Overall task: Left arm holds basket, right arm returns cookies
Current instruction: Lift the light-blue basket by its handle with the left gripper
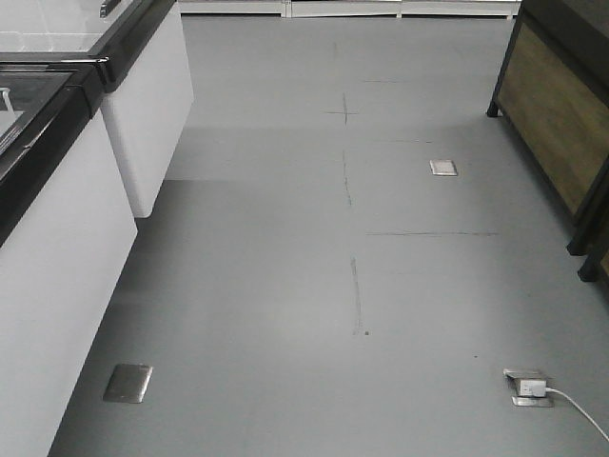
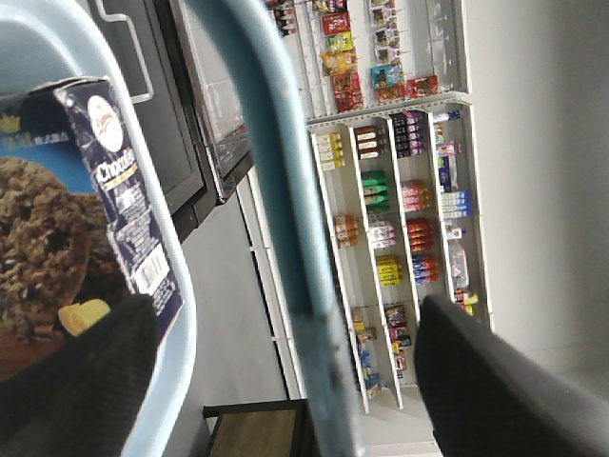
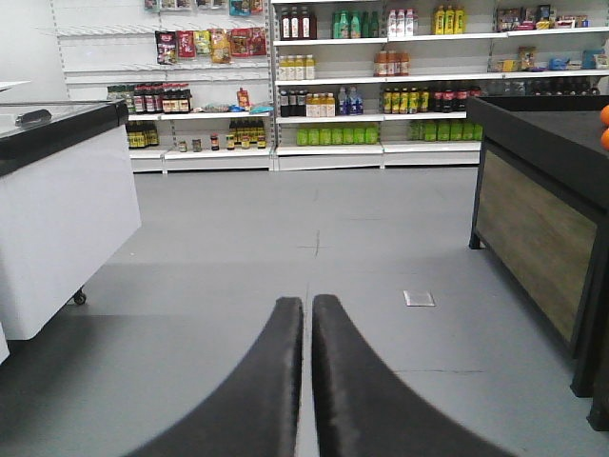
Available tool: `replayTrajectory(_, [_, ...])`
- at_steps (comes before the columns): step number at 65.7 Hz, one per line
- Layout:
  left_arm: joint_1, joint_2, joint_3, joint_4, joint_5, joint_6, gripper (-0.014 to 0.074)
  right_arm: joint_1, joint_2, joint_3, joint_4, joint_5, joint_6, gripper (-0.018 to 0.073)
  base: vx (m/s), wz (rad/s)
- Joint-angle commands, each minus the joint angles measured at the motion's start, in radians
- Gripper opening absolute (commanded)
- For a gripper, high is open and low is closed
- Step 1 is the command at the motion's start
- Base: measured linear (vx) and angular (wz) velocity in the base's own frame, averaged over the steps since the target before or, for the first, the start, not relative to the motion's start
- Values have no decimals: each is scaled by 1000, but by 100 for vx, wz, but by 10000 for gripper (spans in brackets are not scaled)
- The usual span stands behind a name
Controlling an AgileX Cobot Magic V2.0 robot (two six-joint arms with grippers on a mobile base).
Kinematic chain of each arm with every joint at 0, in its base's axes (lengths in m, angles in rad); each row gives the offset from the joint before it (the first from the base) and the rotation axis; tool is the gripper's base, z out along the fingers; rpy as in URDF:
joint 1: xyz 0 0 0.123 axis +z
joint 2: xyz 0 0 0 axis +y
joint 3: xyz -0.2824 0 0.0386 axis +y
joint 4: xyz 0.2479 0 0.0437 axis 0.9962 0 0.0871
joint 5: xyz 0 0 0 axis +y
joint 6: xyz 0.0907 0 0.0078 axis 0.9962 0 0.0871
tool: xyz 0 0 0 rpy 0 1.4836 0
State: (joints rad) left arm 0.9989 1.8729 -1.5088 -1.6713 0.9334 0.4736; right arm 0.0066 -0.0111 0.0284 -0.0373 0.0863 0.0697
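The cookies [image 2: 67,219] stand inside the basket [image 2: 183,333], pressed up against its near wall, barcode side outward. They are not yet in the right arm's grasp, so the step in hand looks like the pick from the basket.

In the left wrist view the left end effector [image 2: 285,328] has its jaws set wide apart, with the basket's hoop handle [image 2: 276,162] running through the gap between them. The tips do not pinch the handle. Whether it is seated deeper, nearer the palm, cannot be told from here. The right end effector [image 3: 307,309] is closed, its two fingers nearly touching, with nothing between them. It points low over the grey floor [image 3: 314,219] toward the stocked shelves [image 3: 381,95] at the far end of the aisle, with a white cabinet [image 3: 57,209] to one side and a wood-panelled display [image 3: 533,228] to the other.

To do the pick well, the right jaws should open before they come near the basket, not at the last instant. They should come down from above and take the box across its narrow faces, clear of the hoop handle. The handle looks loosely carried, so the left arm should hold steady — a swinging basket would shift the box. The yellow [image 2: 84,314] shape is part of the picture printed on the box.
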Motion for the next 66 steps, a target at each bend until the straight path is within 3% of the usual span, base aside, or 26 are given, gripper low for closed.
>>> replayTrajectory(1, [1, -34, -74, -112, 45, 2, 480, -7, -13, 18, -10, -72, -8, -11, 0, 0])
replayTrajectory(8, [1, -30, -79, -110, 20, -27, 356, -7, -13, 18, -10, -73, -8, -11, 0, 0])
replayTrajectory(20, [1, -25, -79, -112, 10, -92, -7, -7, -13, 18, -10, -73, -8, -11, 0, 0])
replayTrajectory(29, [1, -47, -81, -112, 7, -132, -7, -7, -13, 18, -10, -73, -8, -11, 0, 0])
replayTrajectory(44, [-28, -167, -81, -112, -12, -132, -6, -7, -13, 18, -10, -73, -8, -11, 0, 0])
replayTrajectory(66, [-197, -303, -80, -108, 92, -154, -6, -7, -13, 18, -10, -73, -8, -11, 0, 0])
